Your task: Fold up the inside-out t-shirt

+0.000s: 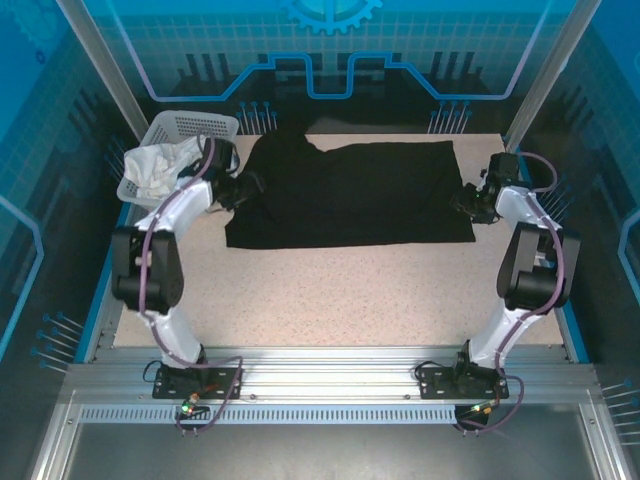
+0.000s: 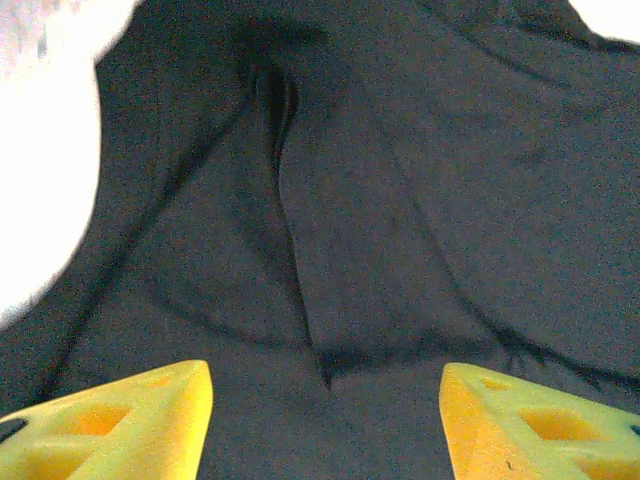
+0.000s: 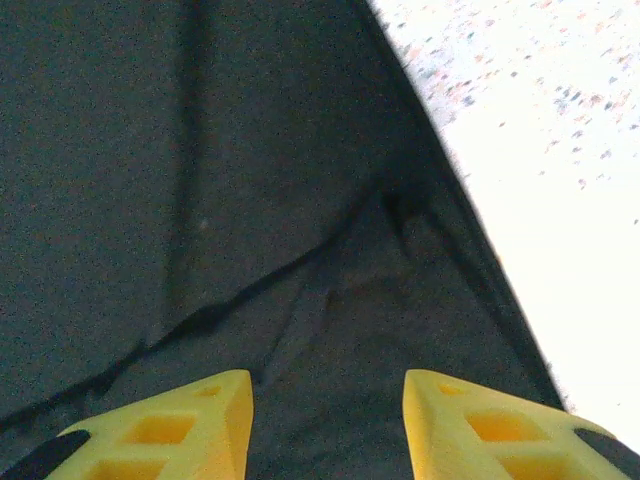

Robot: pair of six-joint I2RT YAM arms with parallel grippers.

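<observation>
Speckled beige tabletop [image 1: 350, 290], sort of a grainy stone look, sat inside a cage with glowing blue panels behind it. The black t-shirt [image 1: 350, 195] lay spread flat across the far half of the table in a wide, roughly rectangular shape. It was soft matte fabric with a few shallow creases, and a bit poked out at the far left. The left gripper [image 2: 325, 367] was at the shirt's left edge, its chunky yellow plastic fingers [image 2: 120, 420] standing well apart over the cloth with nothing pinched between them. The right gripper [image 3: 328, 375] was at the right edge near a corner, jaws also parted, just bare fabric under the gap. A white slotted plastic basket [image 1: 190, 128] sat at the far left with a crumpled white cloth [image 1: 155, 168] spilling out.
</observation>
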